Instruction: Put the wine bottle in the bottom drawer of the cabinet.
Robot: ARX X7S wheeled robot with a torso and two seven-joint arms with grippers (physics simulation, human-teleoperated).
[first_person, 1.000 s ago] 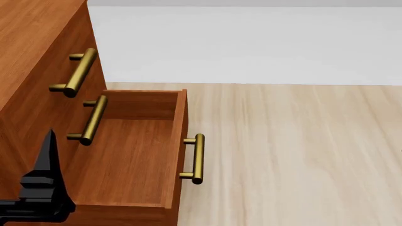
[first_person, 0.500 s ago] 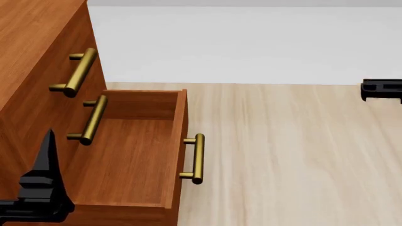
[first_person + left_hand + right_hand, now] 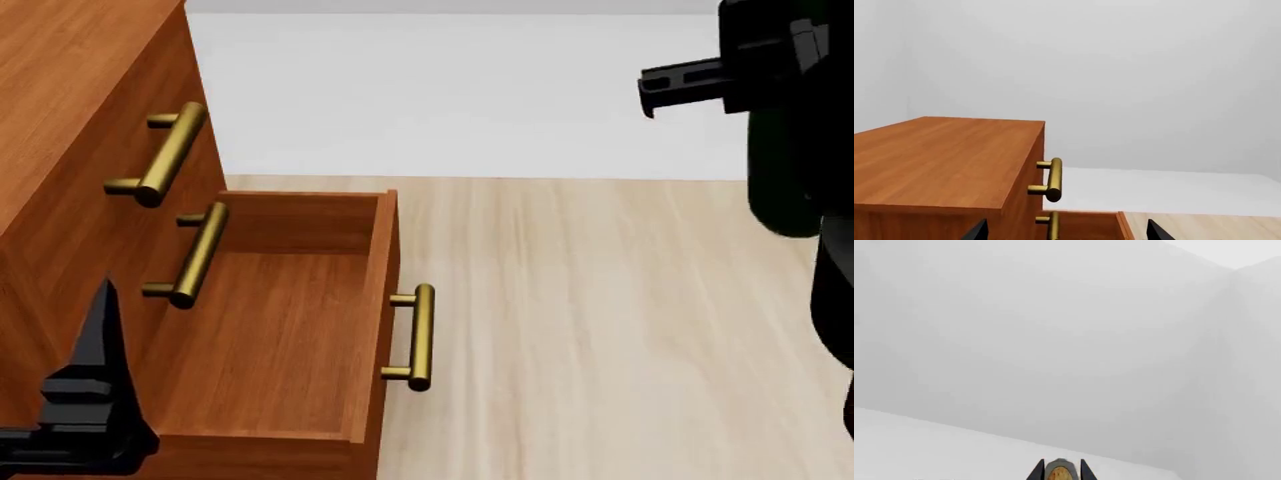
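Observation:
The bottom drawer (image 3: 274,340) of the reddish-brown cabinet (image 3: 80,130) stands pulled open, its wood floor bare and its brass handle (image 3: 418,337) facing right. The cabinet also shows in the left wrist view (image 3: 941,160). My left gripper (image 3: 87,400) hangs open and empty at the drawer's near left corner, its fingertips wide apart in the left wrist view (image 3: 1066,235). My right gripper (image 3: 657,88) is high at the upper right, shut on the wine bottle, whose tan top (image 3: 1060,474) shows between the fingertips. A dark rounded shape (image 3: 781,170) hangs below it.
Two upper drawer fronts with brass handles (image 3: 167,152) are shut above the open drawer. Pale wood floor (image 3: 601,330) spreads to the right of the cabinet, with a white wall (image 3: 467,90) behind.
My right arm has come in from the right edge, up and leftward, and is now large at the upper right. The left gripper and drawer have not moved.

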